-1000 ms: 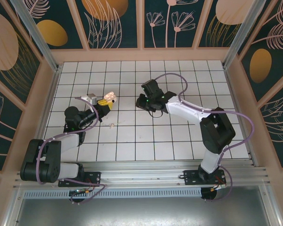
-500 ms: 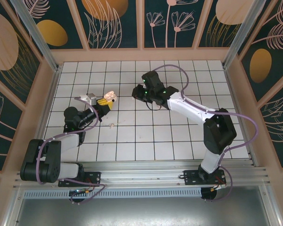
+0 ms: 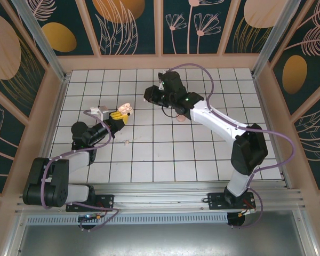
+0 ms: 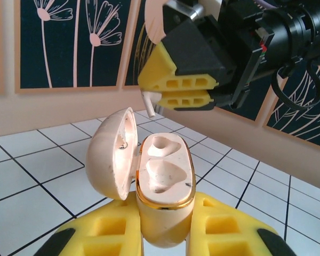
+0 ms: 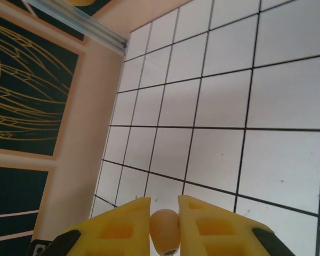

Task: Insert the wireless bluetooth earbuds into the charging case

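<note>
right gripper [image 5: 164,207] pinched on one earbud [image 5: 164,230], tiny, light, likely slick, best held by its bulb, at 1 o'clock of the open charging case [image 4: 164,170] clamped in left gripper [image 4: 165,237].

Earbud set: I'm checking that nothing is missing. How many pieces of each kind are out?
earbuds: 2, one in the right gripper, one on the tiles
charging case: 1, open, in the left gripper
salmon-pink disc: 1
total: 4
</note>
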Tool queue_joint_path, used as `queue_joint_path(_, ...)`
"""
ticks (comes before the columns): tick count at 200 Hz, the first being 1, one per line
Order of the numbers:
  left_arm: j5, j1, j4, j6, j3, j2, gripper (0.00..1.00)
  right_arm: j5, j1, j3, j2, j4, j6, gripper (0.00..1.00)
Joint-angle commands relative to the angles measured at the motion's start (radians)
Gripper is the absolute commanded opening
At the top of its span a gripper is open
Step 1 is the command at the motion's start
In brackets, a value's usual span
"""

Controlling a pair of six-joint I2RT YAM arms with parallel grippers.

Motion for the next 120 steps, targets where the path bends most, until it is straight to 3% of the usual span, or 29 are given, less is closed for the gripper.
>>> queue_joint_path(1,0.047,0.01,0.003,0.04,0.04,-0.022,0.02,-0.02,0.025,0.045,-0.033,0.071,-0.06,0.18)
queue_joint_path(120,0.07,0.01,-0.034,0.065,0.062,-0.02,0.02,-0.111,0.09,-0.018,-0.063,0.201,-0.181,0.18)
